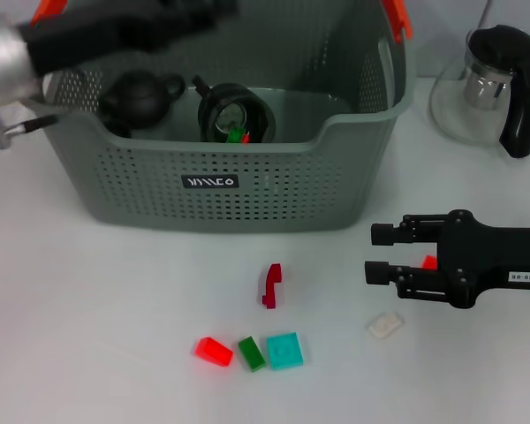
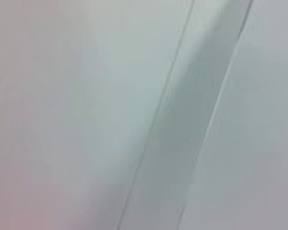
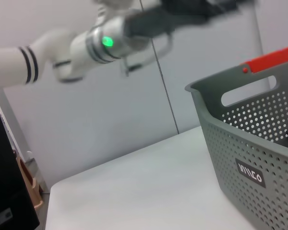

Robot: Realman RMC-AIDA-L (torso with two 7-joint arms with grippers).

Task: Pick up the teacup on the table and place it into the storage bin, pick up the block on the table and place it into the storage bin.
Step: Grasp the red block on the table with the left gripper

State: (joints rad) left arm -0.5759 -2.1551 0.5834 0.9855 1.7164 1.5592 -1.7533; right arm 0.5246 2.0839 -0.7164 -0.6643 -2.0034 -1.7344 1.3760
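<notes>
The storage bin (image 1: 247, 190) stands at the back of the table, and its perforated wall also shows in the right wrist view (image 3: 259, 158). Inside it lie a black teapot (image 1: 141, 95) and a dark round teacup (image 1: 236, 113) with a small green and red piece in it. Blocks lie on the table in front: dark red (image 1: 271, 285), red (image 1: 213, 351), green (image 1: 252, 353), teal (image 1: 284, 350) and white (image 1: 385, 325). My right gripper (image 1: 377, 253) hovers open and empty at the right, pointing left. My left arm (image 1: 115, 31) reaches over the bin's back left, blurred.
A glass kettle with a black handle (image 1: 490, 88) stands at the back right. A small red piece (image 1: 429, 262) shows just behind the right gripper's fingers. The left wrist view shows only a pale wall.
</notes>
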